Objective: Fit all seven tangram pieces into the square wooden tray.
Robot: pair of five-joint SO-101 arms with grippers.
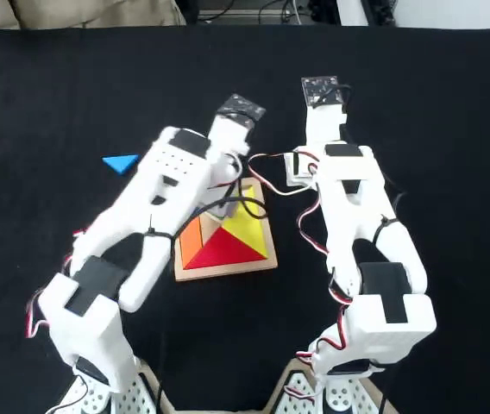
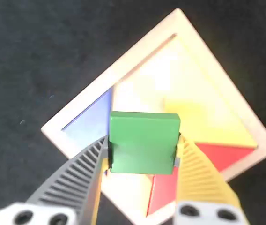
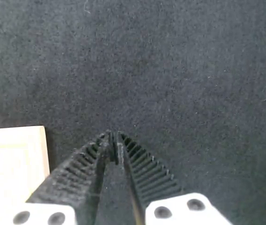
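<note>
Found left gripper [image 2: 142, 146] fingers clamped on green square [image 2: 144, 140], directly over wooden tray [image 2: 109, 78], bare patch just beyond. Noted right gripper [image 3: 110, 140] closed, empty, over worktop [image 3: 170, 56] beside tray. Judged left arm nearer.

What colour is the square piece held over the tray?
The square piece is green, clearest in the left wrist view.

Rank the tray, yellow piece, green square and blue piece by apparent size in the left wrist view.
1. tray
2. yellow piece
3. green square, held in the left pincer nearer the camera, so its place against the yellow piece is unsure
4. blue piece, partly hidden by the square
</note>
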